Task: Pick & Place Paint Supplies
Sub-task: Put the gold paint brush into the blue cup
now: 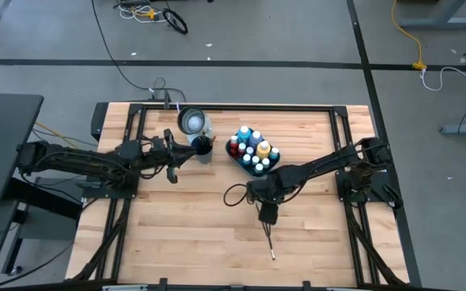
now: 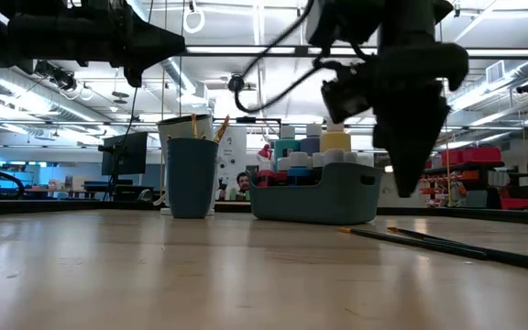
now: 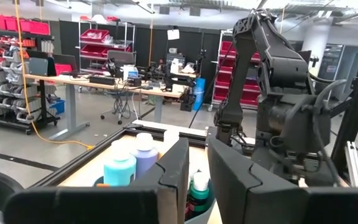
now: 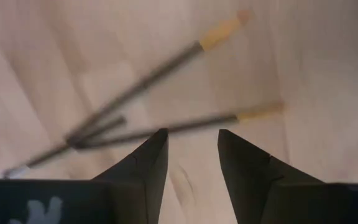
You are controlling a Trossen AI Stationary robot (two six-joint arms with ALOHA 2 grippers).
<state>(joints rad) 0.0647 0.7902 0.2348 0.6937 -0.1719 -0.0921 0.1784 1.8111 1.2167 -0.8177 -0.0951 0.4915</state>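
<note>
Three thin dark-handled brushes [image 4: 185, 127] lie crossed on the wooden table, also seen in the high view [image 1: 270, 241] and the low view [image 2: 429, 241]. My right gripper [image 4: 191, 140] hangs just above them, pointing down, open, fingertips clear of the wood [image 2: 409, 188]. The teal tray [image 1: 275, 162] holds several paint bottles [image 3: 120, 168] standing upright. A dark blue cup [image 2: 191, 174] beside it has brush handles [image 2: 220, 128] sticking out. My left gripper [image 1: 183, 153] is held level in the air left of the cup, open by a narrow gap [image 3: 197, 165], with nothing in it.
A white round container [image 1: 192, 121] stands just behind the cup at the far side. A black cable [image 1: 235, 194] loops beside my right arm. Bare wood lies along the near half of the table [image 1: 184, 242]. A black frame [image 1: 217, 106] borders the table.
</note>
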